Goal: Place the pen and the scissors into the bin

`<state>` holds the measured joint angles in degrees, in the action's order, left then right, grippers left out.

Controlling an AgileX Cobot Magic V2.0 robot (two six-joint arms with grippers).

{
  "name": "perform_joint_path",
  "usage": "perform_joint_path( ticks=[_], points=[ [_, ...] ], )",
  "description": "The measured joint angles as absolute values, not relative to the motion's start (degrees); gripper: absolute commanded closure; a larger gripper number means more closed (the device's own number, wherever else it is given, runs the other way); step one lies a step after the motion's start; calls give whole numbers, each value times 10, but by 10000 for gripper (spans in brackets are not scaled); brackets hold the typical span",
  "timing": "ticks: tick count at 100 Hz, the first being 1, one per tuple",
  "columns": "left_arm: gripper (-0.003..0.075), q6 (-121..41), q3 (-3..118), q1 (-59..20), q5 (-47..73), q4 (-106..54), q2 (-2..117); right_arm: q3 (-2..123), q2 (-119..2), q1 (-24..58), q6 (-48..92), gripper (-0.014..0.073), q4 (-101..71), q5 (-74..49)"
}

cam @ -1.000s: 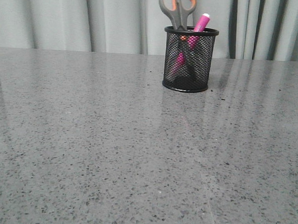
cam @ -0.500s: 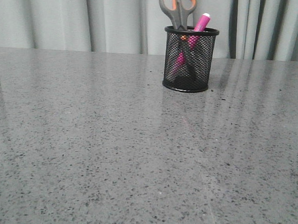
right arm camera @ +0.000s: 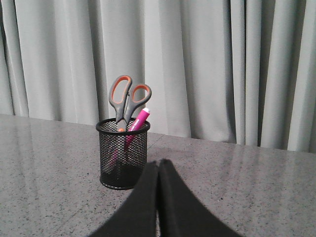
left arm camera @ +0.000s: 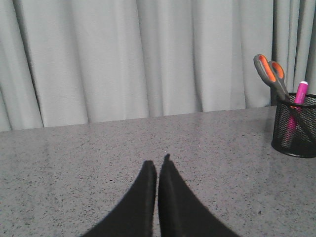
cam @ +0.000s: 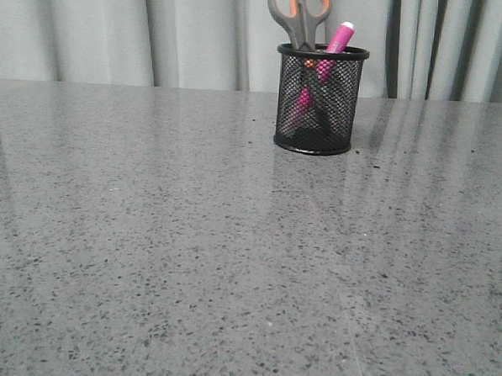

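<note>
Inside the bin (cam: 319,116), scissors (cam: 299,18) and pen (cam: 337,38) sit unchanged over the last second (both grippers (left arm camera: 157,165) (right arm camera: 158,165) closed, empty): task looks done.

The desk (cam: 189,235) has a grey, dark-speckled, stone-like surface, polished smooth and glossy enough to carry faint reflections. The bin (cam: 320,99) is black wire mesh with a solid black rim (dull sheen, see-through walls). The scissors (cam: 298,14) have matt grey handles, seemingly plastic, lined orange inside the loops. The pen (cam: 338,37) is smooth magenta plastic. The curtain (cam: 116,29) is pale grey cloth, matt, hanging in soft folds. Both pincers (left arm camera: 157,170) (right arm camera: 158,168) look matt black.
</note>
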<state>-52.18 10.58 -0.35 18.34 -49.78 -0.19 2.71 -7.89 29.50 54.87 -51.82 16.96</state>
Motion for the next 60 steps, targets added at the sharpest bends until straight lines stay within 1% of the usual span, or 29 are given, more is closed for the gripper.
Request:
perform_joint_path(
  ticks=[29,36,48,60],
  points=[
    [739,-510,100,-3,176,-484,-2,27,-79,295,549,669,-518,170],
    [739,-438,93,-3,150,-424,-2,27,-79,295,549,669,-518,170],
    [739,-241,66,-3,76,-250,-2,27,-79,295,549,669,-518,170],
    [739,-134,34,-3,46,-129,-2,27,-79,295,549,669,-519,171]
  ],
)
